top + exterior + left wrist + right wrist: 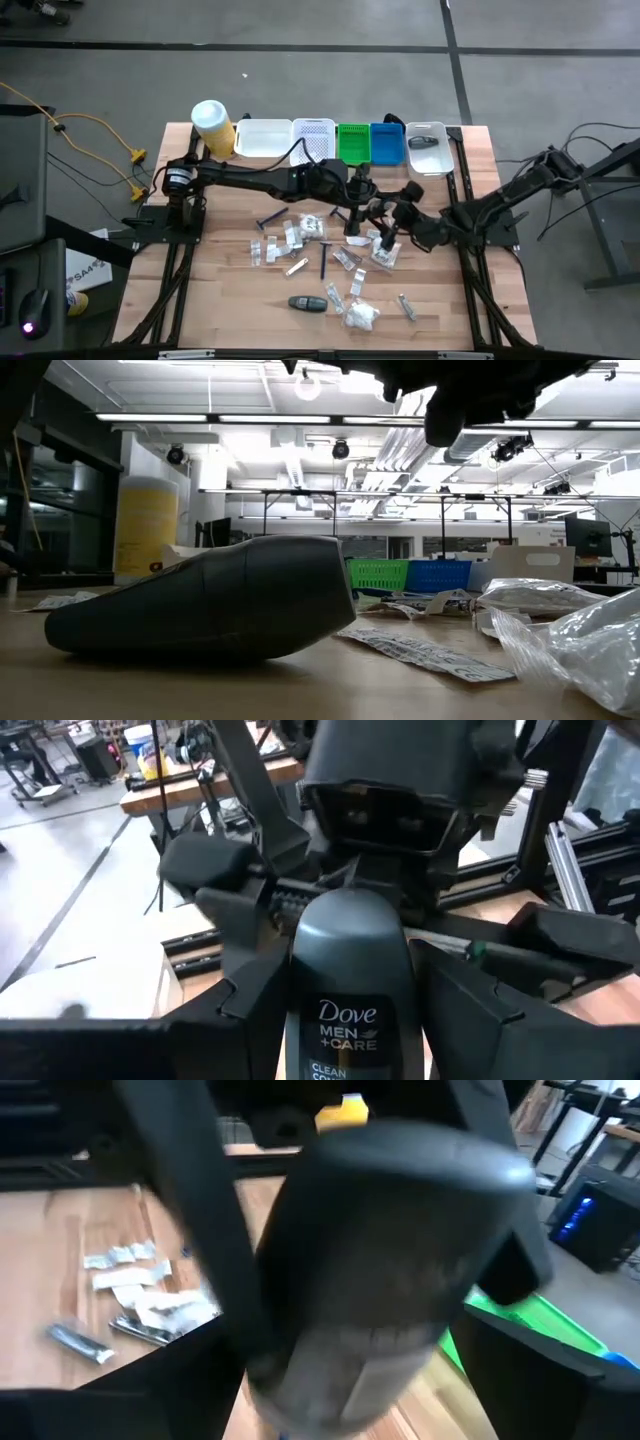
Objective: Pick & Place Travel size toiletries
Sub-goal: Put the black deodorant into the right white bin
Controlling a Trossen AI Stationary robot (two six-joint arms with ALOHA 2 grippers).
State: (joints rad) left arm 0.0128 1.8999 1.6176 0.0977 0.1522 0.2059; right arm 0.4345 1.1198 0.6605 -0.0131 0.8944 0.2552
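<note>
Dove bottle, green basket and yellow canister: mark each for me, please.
Dove bottle (350,980): left wrist view, on its dark cap just above the label.
Green basket (353,143): high view, on its mesh floor.
Yellow canister (216,131): high view, on its yellow side below the white lid.

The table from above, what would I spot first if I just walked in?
The two arms meet over the middle of the table, where the left hand grips a dark Dove bottle right in front of the right hand. Under them little packets lie scattered on the wood, and white, green and blue baskets line the back edge beside a yellow canister.
</note>
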